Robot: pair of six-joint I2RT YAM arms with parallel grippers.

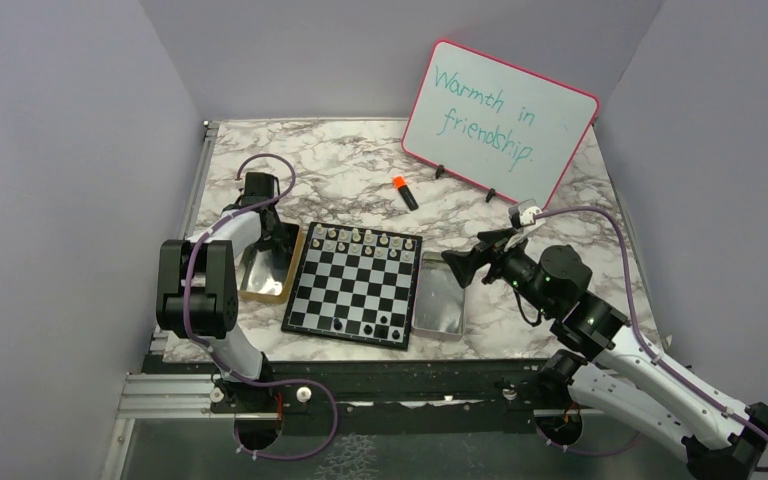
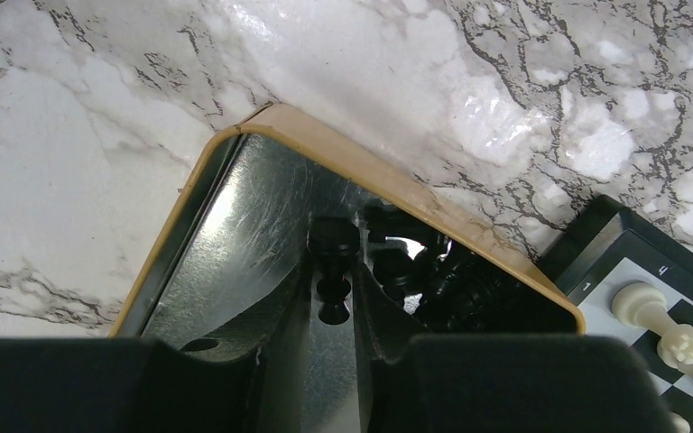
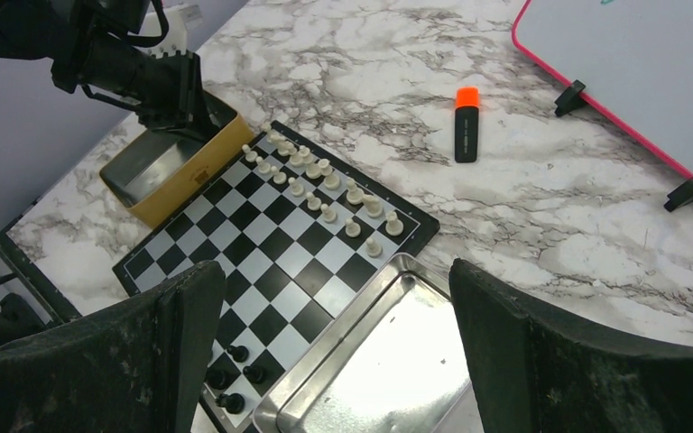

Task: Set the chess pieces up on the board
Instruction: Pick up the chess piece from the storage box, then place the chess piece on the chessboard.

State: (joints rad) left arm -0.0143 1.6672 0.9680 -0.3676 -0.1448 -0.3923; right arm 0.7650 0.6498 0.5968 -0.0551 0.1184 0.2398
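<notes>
At the left of the marble surface (image 1: 360,160), a gold tray (image 1: 257,292) lies just beside the board's left edge, and the left pincer (image 2: 333,271) reaches down into it, its jaws narrow and about to close on a black chess piece (image 2: 334,242). More black pieces (image 2: 433,271) are heaped in the tray corner nearest the board. The board (image 1: 355,290) lies flat in the middle of the surface. White pieces (image 3: 325,185) fill much of its two far rows, while only a few black pieces (image 3: 235,374) stand near its front edge. Behind the board and well apart from it, an orange-capped marker (image 1: 405,192) lies on the marble. A silver tray (image 3: 397,361) rests against the board's right edge, with no piece visible in the part that shows. The right pincer (image 3: 332,298) hangs above that tray, its jaws spread wide and holding nothing. At the far right, a pink-rimmed whiteboard (image 1: 500,120) stands propped at the back, with "Warmth in friendship." written on it.
</notes>
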